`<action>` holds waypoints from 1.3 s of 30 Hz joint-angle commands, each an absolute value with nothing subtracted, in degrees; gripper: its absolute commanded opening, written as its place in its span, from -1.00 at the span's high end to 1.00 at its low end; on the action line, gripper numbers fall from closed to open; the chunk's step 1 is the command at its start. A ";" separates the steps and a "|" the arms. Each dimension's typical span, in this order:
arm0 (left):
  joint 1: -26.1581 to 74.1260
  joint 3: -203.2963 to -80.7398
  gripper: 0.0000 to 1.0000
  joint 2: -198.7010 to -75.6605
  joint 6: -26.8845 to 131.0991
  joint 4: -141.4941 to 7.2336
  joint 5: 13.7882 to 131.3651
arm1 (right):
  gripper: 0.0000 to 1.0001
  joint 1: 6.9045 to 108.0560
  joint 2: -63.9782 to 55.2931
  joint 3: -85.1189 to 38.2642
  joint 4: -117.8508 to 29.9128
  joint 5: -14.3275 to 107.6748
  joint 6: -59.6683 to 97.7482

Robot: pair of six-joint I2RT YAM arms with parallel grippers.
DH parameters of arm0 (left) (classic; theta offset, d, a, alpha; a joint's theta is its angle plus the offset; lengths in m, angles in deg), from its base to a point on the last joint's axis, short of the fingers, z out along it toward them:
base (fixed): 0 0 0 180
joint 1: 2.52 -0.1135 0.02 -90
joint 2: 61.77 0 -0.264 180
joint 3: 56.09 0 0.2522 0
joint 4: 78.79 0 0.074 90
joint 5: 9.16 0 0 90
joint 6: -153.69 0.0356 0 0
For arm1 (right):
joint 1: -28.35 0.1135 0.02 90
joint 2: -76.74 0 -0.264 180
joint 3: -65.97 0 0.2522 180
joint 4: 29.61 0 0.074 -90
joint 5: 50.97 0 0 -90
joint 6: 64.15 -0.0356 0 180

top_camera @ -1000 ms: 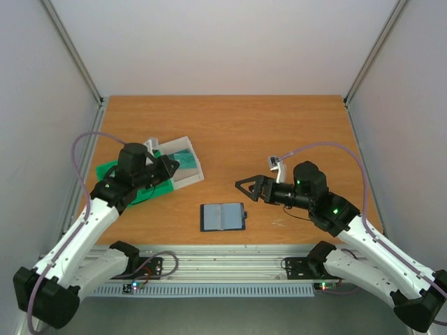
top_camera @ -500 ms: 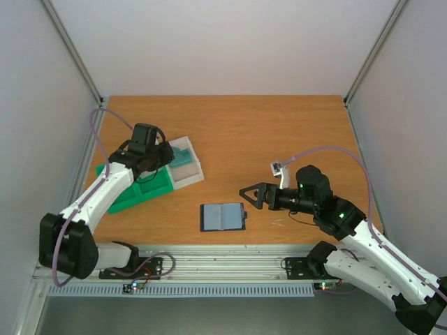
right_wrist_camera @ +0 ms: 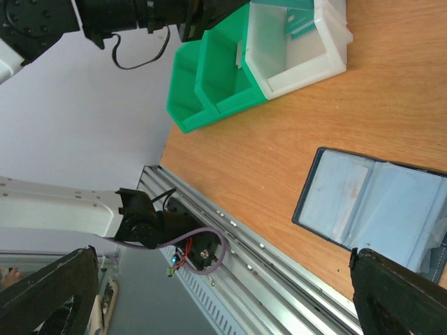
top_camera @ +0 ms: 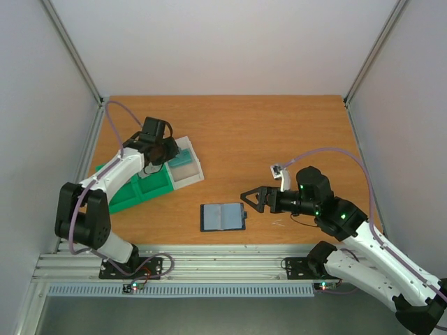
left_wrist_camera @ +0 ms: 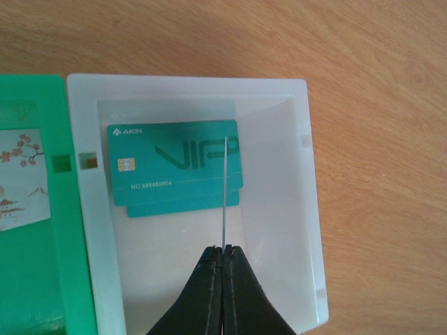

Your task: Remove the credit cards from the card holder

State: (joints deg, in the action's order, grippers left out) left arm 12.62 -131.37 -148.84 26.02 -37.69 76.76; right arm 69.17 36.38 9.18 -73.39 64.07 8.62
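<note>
Left wrist: left gripper pinches a credit card edge-on over the white bin, likely for dropping. Right gripper gapes wide near the card holder.

A white bin touches a green bin on the table.

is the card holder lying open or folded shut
Open. The flat dark navy card holder lies spread on the wooden table, both grey-blue inner pockets facing up in the top and right wrist views.

Orange-brown table with open card holder, green bin beside white bin.
</note>
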 commanded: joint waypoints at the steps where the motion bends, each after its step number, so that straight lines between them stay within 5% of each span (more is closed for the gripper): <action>1: 12.50 -134.73 0.99 -151.44 26.70 -41.10 78.65 | -0.97 69.34 37.53 7.84 -73.95 64.19 9.60; 30: 12.36 -137.54 0.98 -161.31 23.52 -41.83 81.88 | -0.97 69.40 37.90 8.26 -74.48 62.37 8.19; 39: 12.39 -138.29 0.73 -159.64 24.60 -39.27 84.09 | -0.97 69.34 37.99 8.80 -75.14 62.67 7.79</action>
State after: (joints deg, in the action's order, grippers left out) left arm 12.58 -137.03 -160.80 24.07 -39.46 81.02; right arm 69.17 37.38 9.18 -74.51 62.89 8.36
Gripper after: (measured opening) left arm 0.103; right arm 0.986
